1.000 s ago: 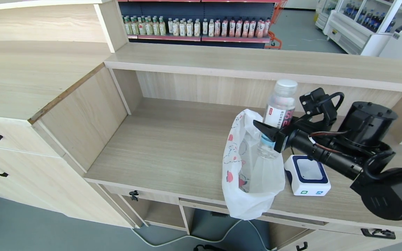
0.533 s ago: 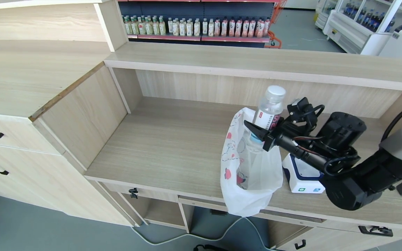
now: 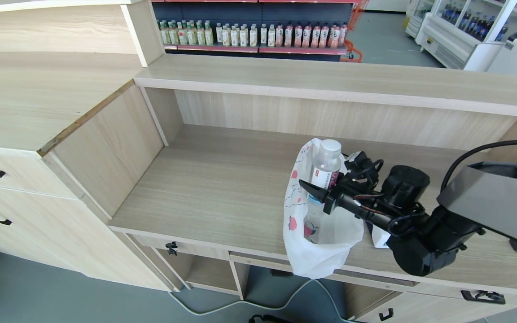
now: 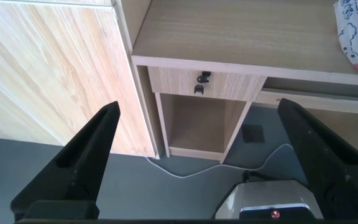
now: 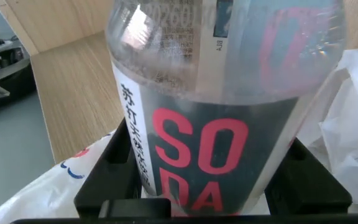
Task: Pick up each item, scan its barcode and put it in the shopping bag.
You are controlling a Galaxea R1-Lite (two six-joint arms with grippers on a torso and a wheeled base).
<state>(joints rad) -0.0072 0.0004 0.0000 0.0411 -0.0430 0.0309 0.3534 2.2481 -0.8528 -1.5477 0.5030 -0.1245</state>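
Note:
A clear soda bottle [image 3: 324, 170] with a white cap and red-and-dark label stands upright, its lower half inside the white patterned shopping bag [image 3: 317, 233] at the counter's front edge. My right gripper [image 3: 326, 190] is shut on the bottle's middle, reaching in from the right. In the right wrist view the bottle label [image 5: 210, 124] sits between the black fingers [image 5: 120, 168], with the bag [image 5: 353, 124] around it. The white and blue barcode scanner [image 3: 378, 235] lies just right of the bag, mostly hidden by my right arm. My left gripper [image 4: 197, 168] hangs open above counter level, nothing between its fingers.
The wooden counter [image 3: 222, 188] has a raised back shelf [image 3: 330, 80] and a side wall on the left. Drawers and an open cubby [image 4: 197, 124] sit under the counter's front edge. A cable runs along the floor. Store shelves of bottles stand behind.
My right gripper has lowered the bottle and shifted it left, from above the bag's right rim down into the bag. The scanner became mostly covered by the arm.

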